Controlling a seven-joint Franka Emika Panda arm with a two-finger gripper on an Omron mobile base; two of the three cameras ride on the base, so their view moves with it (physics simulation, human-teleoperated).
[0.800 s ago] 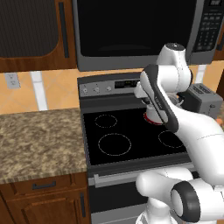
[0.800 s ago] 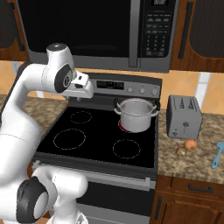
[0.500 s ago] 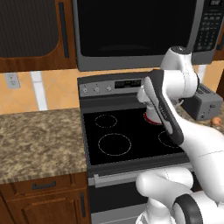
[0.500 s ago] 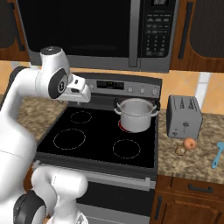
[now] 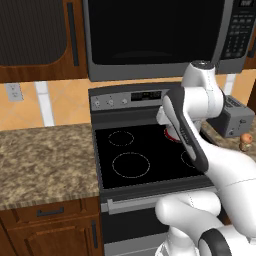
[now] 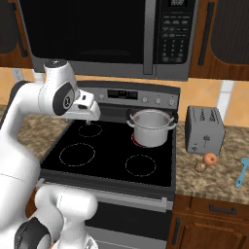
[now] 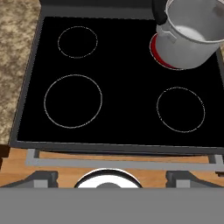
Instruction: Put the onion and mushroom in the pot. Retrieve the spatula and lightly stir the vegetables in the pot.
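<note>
Even, shadowless render; slightly soft.

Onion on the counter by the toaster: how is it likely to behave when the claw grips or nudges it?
The onion is a small round ball, so a nudge would probably send it rolling across the flat counter. Its curved sides could let it slip from a two-finger pinch unless gripped across the middle. It looks small, so likely light.

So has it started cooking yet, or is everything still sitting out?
Nothing looks done yet. The pot sits on a glowing red burner with no vegetables visible inside. The onion and mushroom lie on the counter by the toaster, the blue spatula beside them. All steps remain.
</note>
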